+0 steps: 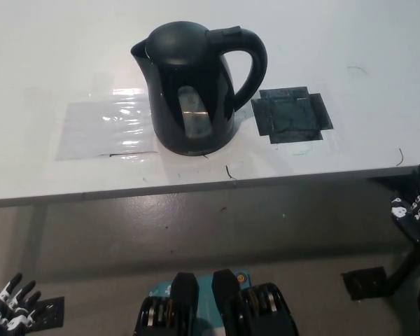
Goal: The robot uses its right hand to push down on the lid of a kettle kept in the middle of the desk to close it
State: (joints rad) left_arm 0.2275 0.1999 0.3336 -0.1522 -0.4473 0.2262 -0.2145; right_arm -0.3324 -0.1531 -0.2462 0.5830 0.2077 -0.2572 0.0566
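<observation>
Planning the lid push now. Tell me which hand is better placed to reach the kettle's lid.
Right. The black right hand sits just below the desk edge at the right, on the kettle handle's side. The left hand is far down at the lower left corner, much farther from the lid, which looks already down.
</observation>
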